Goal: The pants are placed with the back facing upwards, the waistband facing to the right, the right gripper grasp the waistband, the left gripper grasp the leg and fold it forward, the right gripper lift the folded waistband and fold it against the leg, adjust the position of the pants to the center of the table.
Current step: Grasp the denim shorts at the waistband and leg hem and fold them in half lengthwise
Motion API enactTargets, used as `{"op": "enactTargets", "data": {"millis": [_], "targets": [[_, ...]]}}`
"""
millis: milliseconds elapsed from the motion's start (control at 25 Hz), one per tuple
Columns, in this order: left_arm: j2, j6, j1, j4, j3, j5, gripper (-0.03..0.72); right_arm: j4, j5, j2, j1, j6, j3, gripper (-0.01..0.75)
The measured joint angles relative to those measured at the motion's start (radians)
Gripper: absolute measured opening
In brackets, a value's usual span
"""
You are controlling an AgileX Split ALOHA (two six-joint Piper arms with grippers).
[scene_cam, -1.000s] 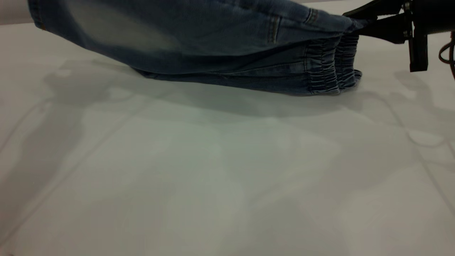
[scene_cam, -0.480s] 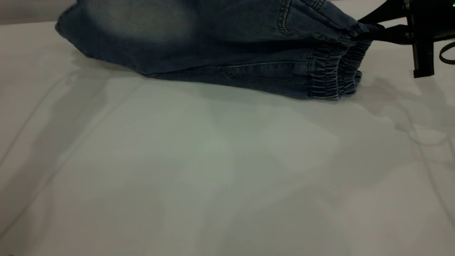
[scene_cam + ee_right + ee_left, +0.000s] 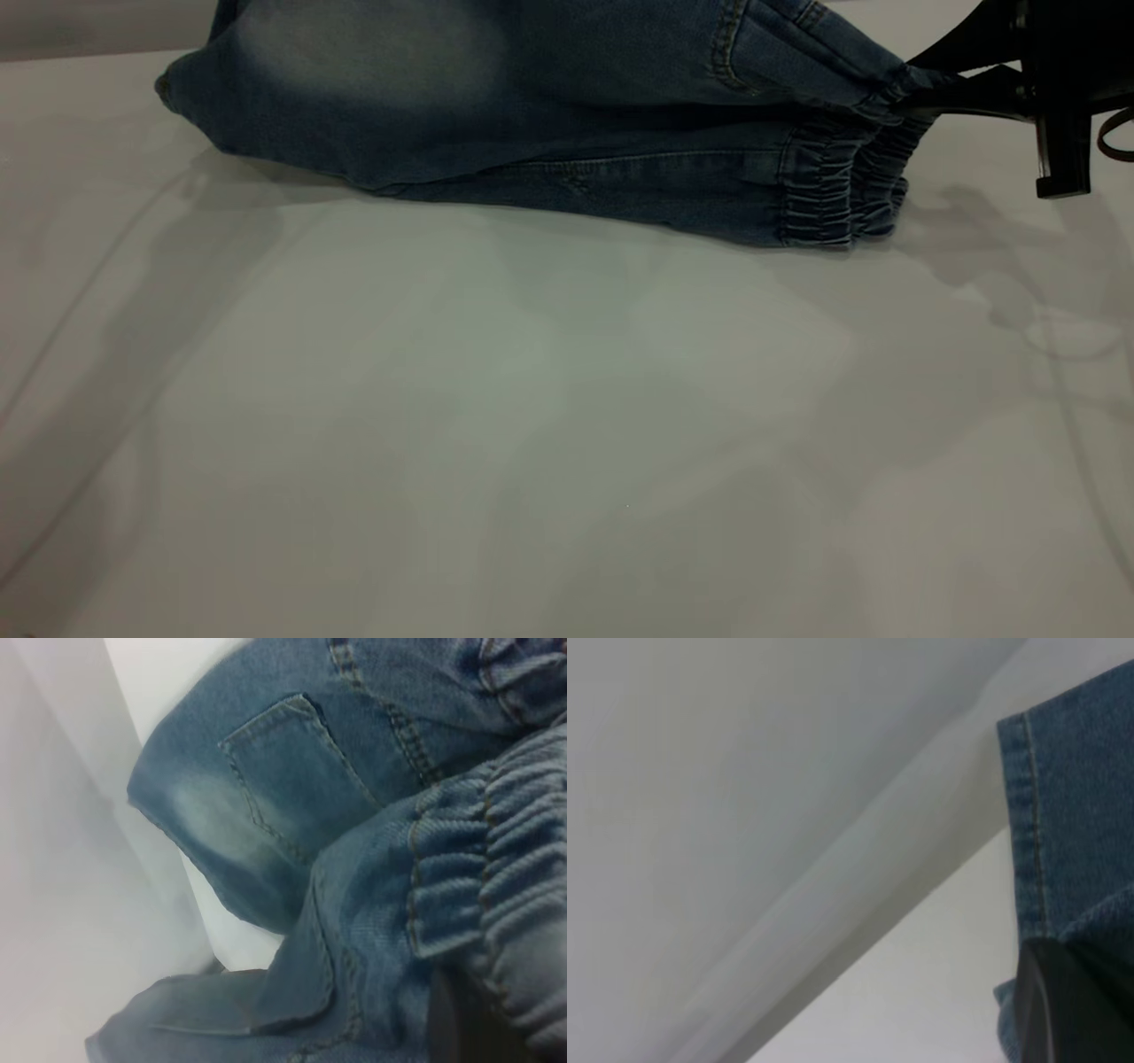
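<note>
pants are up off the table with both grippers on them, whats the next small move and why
Probably carry the held edge forward and lower it onto the lower layer. The right gripper pinches the waistband aloft, the left gripper seems shut on the leg hem, and the pants hang half folded, their lower edge on the table.

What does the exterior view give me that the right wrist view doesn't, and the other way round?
Only the exterior view shows the right gripper from the side, shut on the waistband and holding its upper layer off the table, while the lower edge of the pants rests on that surface. Only the right wrist view shows a back pocket in close detail and the pale faded patch beside it. Both show the blue denim and the gathered elastic band; neither shows the left gripper.
</note>
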Motion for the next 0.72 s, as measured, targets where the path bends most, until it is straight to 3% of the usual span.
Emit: {"op": "enactTargets", "data": {"millis": [320,720], "targets": [[0.000,0.000,0.000,0.047,0.000,-0.008,0.025,-0.001,-0.076,0.000,0.000,-0.033,-0.049,0.071],[0.034,-0.007,0.000,0.105,-0.005,-0.078,0.025,-0.002,-0.080,0.000,0.001,-0.028,-0.070,0.077]]}}
